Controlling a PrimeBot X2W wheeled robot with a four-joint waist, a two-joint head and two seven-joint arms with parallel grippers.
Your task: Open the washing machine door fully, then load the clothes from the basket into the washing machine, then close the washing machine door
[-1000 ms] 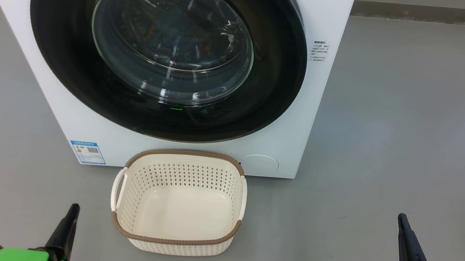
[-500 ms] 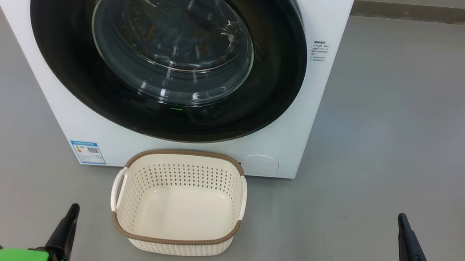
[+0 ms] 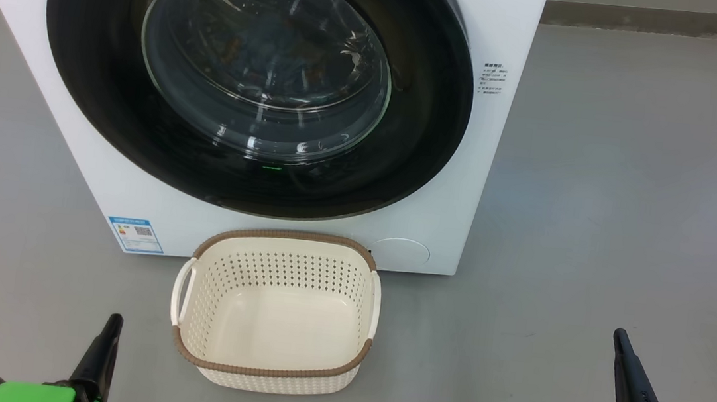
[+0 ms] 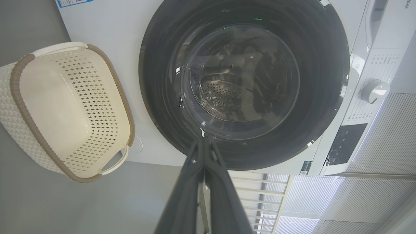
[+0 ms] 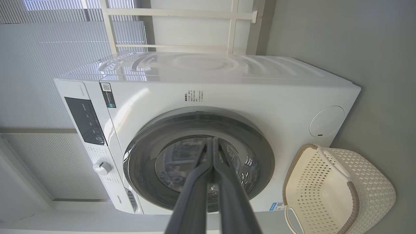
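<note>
The washing machine door (image 3: pixel 258 77) is shut flat against the front of the big white washing machine (image 3: pixel 502 36). The door is round, black and shiny, with a see-through glass bowl in its middle. Through the glass I can see the clothes (image 3: pixel 280 63) lying inside the drum. They look blue with little orange-brown bits, but the shine on the glass makes them hard to see well.

The basket (image 3: pixel 285 236) sits on the grey floor (image 3: pixel 596 219), right in front of the machine and just below the door. Its far edge is very close to the machine. I can see its bare cream bottom and the small holes in its walls. A blue label (image 3: pixel 136 235) is stuck low on the machine, to the left of the basket. A round white flap (image 3: pixel 401 253) is low on the right.

The left gripper (image 3: pixel 114 322) is down low, left of the basket and apart from it. Its two dark fingers are pressed together with nothing between them. The right gripper (image 3: pixel 620 338) is far off to the right, over the floor. Its fingers are pressed together too, and they hold nothing.
</note>
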